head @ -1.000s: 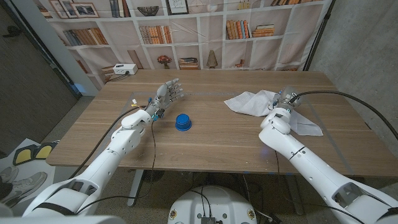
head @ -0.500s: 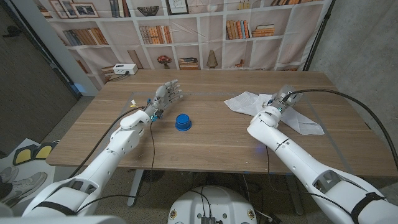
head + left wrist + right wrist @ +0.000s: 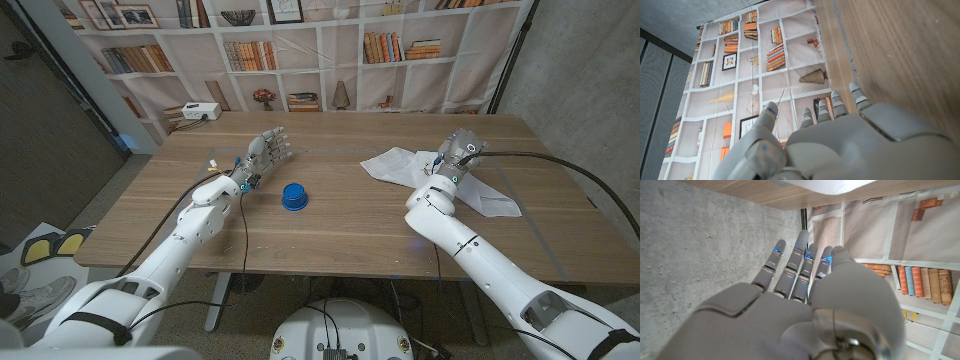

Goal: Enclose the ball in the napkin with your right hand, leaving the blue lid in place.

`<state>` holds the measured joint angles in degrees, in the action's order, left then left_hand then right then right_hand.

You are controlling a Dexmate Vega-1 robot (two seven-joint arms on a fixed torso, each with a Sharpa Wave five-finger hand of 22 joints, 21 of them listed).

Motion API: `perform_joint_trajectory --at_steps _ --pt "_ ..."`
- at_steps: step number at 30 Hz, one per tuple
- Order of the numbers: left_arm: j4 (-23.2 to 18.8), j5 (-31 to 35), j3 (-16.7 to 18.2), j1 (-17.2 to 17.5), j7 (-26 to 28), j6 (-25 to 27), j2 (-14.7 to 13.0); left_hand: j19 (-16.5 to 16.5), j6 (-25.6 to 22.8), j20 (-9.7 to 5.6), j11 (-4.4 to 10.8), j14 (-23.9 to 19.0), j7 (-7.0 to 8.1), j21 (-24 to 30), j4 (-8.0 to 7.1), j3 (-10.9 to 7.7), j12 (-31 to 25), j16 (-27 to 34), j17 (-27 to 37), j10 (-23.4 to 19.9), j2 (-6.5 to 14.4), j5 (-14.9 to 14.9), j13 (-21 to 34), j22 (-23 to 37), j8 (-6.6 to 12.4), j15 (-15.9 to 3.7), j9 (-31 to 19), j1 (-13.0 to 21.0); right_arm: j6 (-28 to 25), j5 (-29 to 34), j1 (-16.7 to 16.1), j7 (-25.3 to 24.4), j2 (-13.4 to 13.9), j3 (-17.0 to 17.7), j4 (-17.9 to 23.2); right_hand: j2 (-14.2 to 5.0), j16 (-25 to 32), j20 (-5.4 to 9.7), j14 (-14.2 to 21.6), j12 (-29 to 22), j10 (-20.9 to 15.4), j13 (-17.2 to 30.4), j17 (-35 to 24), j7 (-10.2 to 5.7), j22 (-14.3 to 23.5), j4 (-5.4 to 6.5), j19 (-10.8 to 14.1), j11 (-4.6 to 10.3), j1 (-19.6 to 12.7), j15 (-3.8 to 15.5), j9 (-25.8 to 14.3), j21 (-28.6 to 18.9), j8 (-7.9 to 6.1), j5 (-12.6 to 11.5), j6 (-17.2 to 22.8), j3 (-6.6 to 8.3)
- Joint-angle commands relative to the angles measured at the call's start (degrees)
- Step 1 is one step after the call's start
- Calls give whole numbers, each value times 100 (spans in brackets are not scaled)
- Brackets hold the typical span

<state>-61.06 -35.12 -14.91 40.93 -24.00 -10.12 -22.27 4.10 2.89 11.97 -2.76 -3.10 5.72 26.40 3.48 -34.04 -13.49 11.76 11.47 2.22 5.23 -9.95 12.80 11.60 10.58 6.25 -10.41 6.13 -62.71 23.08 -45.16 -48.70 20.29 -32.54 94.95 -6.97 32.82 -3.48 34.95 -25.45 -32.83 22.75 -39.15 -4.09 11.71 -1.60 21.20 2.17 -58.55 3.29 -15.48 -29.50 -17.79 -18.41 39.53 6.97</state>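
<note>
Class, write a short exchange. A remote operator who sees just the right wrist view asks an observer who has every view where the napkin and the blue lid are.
Operator: I see the palm of my right hand and a white sliver past the fingers. Where is the napkin?
Observer: In the head view, the white napkin lies crumpled on the right side of the table, and your right hand is over its middle.
Operator: And the blue lid?
Observer: The blue lid sits near the table's middle, well apart from the napkin and your right hand.
</note>
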Motion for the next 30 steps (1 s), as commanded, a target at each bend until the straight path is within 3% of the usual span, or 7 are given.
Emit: perform_joint_trajectory --at_steps 1,6,12,14,20,26,30 --pt "691 31 -78 -400 -452 -225 160 -36 32 3 -26 -24 35 -9 -7 -49 4 36 9 25 7 -2 11 31 17 21 4 -7 -779 230 -366 234 696 -391 1045 -6 -49 65 -175 77 234 45 -32 -46 -15 -242 24 28 -281 710 -35 -34 88 31 -216 122" --pt "873 53 -89 -504 -507 -250 195 -33 29 2 -27 -27 39 -12 -6 -50 6 35 9 30 7 -1 12 31 19 29 4 -8 -1401 184 -443 310 710 -329 1277 -28 -184 89 -331 139 356 29 51 -61 -23 -254 -17 36 -270 680 -23 -17 124 54 -266 154" --pt "1065 83 -109 -618 -570 -295 247 -30 27 -3 -30 -24 43 -16 -6 -49 5 32 10 28 4 0 12 32 21 31 4 -11 -1728 458 -758 1024 775 -53 1764 -53 -467 -29 -703 329 646 -47 246 16 -46 279 -311 -73 707 480 14 117 231 298 -407 -126" --pt "1128 99 -120 -656 -592 -323 266 -31 26 -3 -39 -23 42 -17 -6 -49 1 31 10 18 3 0 12 32 21 32 4 -13 -1728 948 -917 1592 738 62 1874 -31 -550 -93 -861 421 796 -77 280 68 -50 470 -448 -152 1095 401 32 187 326 388 -590 -250" --pt "1288 131 -153 -771 -658 -354 327 -31 28 -3 -43 -27 41 -19 -7 -50 1 31 11 18 4 0 12 32 21 28 4 -15 -1728 2816 -1247 3752 656 230 2011 257 -687 -261 -1270 595 1191 -80 297 174 -48 707 -817 -218 1795 199 65 379 566 497 -1091 -590" --pt "1359 162 -177 -832 -681 -363 362 -32 28 -3 -47 -29 38 -21 -8 -51 1 31 11 20 5 0 12 32 22 26 4 -18 -1728 4033 -1360 5819 932 249 2176 588 -916 -445 -1952 830 1875 -30 323 270 -34 905 -1406 -324 2546 3 82 682 747 421 -1866 -999" --pt "1366 168 -178 -840 -673 -358 374 -30 23 -7 -46 -29 38 -23 -8 -52 3 30 12 24 7 0 12 33 24 27 4 -20 -1728 4810 -1319 7077 1134 175 2125 818 -1093 -577 -2434 1007 2418 2 356 281 -18 904 -1759 -377 2826 -117 112 875 789 293 -2481 -1240"
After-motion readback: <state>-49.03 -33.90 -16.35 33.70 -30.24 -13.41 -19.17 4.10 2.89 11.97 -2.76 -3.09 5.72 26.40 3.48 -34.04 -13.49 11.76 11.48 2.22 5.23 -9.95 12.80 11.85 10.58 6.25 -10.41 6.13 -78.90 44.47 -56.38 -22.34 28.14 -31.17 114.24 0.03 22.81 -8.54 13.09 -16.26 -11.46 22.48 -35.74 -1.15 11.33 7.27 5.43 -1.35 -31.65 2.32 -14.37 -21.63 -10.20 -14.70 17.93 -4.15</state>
